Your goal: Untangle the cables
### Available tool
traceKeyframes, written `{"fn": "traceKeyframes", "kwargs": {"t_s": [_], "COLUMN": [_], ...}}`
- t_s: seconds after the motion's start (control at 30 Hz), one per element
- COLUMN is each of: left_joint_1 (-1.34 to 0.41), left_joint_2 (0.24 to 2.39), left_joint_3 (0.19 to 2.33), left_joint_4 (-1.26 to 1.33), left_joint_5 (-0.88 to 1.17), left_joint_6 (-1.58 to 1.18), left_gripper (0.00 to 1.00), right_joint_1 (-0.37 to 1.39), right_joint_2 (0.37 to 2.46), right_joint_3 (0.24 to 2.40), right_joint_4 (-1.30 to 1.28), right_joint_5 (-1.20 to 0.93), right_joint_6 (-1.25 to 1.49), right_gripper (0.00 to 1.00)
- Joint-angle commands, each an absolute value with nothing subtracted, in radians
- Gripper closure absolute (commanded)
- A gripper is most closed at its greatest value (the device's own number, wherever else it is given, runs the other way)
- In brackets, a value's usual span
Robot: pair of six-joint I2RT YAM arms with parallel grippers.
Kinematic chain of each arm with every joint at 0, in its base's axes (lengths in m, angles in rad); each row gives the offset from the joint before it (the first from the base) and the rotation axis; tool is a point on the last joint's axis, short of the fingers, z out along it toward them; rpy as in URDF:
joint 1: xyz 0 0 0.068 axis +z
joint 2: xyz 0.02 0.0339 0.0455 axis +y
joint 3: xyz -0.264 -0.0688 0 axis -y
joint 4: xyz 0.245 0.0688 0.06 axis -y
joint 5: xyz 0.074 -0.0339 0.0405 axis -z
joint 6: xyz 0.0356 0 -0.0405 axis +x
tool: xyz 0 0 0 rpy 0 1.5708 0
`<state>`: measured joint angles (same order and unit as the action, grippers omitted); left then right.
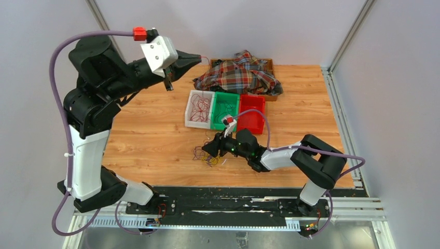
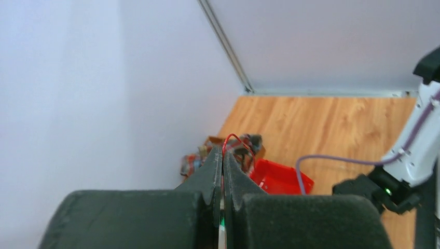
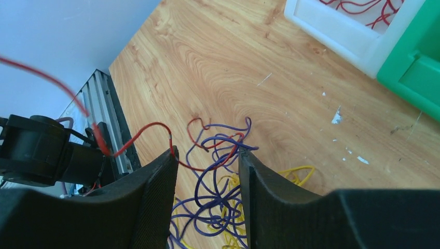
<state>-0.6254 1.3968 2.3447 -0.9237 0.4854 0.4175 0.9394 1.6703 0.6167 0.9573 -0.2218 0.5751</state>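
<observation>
Left pincer (image 2: 223, 162): my fingers are pressed together on a red strand (image 2: 232, 136), which loops up out of the tip.
Right pincer (image 3: 207, 152): partly open, low over the table (image 1: 150, 129), gripping nothing.
Cables (image 1: 207, 157): a loose heap of purple, yellow and red wire, lying under and between my right fingers.
Heading: the heap has no clear long axis. One red wire rises from it up and away to my right pincer's left.
White bin (image 1: 190, 111): just beyond my right pincer, holding red wires.
Green bin (image 1: 225, 95): touching the white bin, with thin strands too fine to name.
Red bin (image 1: 249, 125): next in the row. I cannot make out its contents.
Wooden tray (image 1: 270, 65): beyond the bins, heaped with a plaid cloth (image 1: 238, 75).
</observation>
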Motion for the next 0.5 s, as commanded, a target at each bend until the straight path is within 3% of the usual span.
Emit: {"fn": "traceKeyframes", "kwargs": {"t_s": [0.0,0.47], "left_joint_1": [-0.634,-0.634], "left_joint_2": [1.359,1.34], "left_joint_3": [2.351,2.317], "left_joint_4": [-0.705,-0.184], "left_joint_5": [0.418,0.225], "left_joint_6": [0.401,0.636], "left_gripper": [1.0,0.99], "right_joint_1": [0.973,0.996], "right_joint_2": [1.694,1.673], "right_joint_3": [0.594,0.53], "right_joint_4": [1.013,0.99], "right_joint_5": [-0.207,-0.159], "right_joint_6": [0.581,0.594], "right_gripper": [0.53,0.55]}}
